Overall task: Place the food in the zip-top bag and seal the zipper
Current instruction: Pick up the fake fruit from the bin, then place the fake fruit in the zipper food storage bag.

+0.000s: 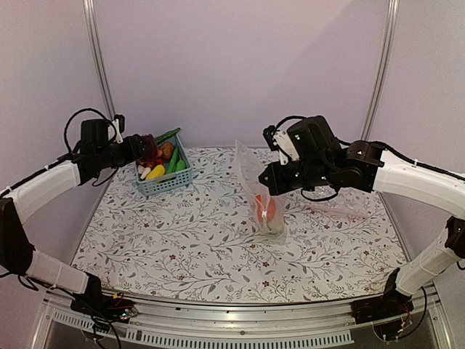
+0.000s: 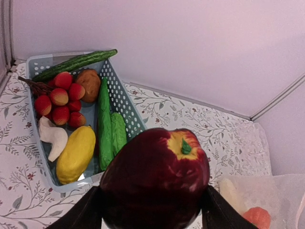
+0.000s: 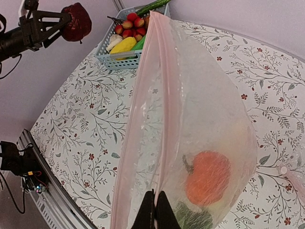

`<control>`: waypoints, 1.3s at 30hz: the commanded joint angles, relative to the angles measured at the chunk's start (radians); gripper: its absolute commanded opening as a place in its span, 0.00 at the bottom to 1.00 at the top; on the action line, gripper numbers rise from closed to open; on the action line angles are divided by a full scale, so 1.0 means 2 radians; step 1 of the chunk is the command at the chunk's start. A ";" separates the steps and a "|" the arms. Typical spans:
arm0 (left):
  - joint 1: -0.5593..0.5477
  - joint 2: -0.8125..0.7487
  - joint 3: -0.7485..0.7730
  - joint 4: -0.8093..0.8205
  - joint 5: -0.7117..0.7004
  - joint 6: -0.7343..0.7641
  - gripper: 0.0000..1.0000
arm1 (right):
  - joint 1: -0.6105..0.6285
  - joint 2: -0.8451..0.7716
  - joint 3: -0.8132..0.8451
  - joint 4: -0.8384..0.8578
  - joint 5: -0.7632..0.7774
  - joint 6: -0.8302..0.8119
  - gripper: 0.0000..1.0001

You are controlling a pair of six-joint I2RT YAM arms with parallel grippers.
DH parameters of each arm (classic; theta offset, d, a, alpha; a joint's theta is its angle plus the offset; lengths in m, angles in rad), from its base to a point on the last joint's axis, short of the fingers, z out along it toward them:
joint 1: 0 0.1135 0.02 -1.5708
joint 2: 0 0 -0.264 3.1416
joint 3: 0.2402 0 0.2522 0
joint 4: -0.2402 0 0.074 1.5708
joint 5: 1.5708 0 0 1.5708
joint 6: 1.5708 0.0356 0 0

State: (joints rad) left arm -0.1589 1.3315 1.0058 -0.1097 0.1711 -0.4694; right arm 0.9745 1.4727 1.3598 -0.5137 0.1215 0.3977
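Well to the far left, the left gripper (image 1: 143,150), jaws spread wide, clasps the dark maroon round toy fruit (image 2: 152,181) beside the perforated blue plastic basket (image 1: 166,183). Bare floral-patterned table (image 1: 203,240) lies between. Right of centre, the right gripper (image 3: 155,207) is pinched tight on the mouth edge of the upright crinkly clear plastic bag (image 3: 200,105), beside its pinkish zipper strip (image 3: 143,109). An orange toy piece (image 3: 208,176) sits inside.

table (image 1: 182,247) is covered in a white cloth with a leafy flower print. blue basket (image 1: 166,186) sits at the far left. right of the basket the zip-top bag (image 1: 251,182) stands with its bottom on the cloth, and further right a second clear bag (image 1: 338,209) lies flat.
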 commanded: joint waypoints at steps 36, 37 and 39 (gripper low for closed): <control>-0.354 0.028 -0.007 0.243 0.029 -0.171 0.57 | 0.002 0.001 0.005 0.015 -0.016 0.015 0.00; -0.354 0.038 -0.002 0.242 0.030 -0.170 0.57 | 0.002 0.000 0.005 0.014 -0.015 0.015 0.00; -0.354 0.053 0.003 0.241 0.030 -0.168 0.57 | 0.001 -0.002 0.004 0.015 -0.011 0.016 0.00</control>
State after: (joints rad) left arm -0.8528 1.3853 0.9810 0.3420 0.2352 -0.8333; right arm 0.9745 1.4746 1.3602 -0.4999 0.0971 0.4141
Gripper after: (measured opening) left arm 0.645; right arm 0.005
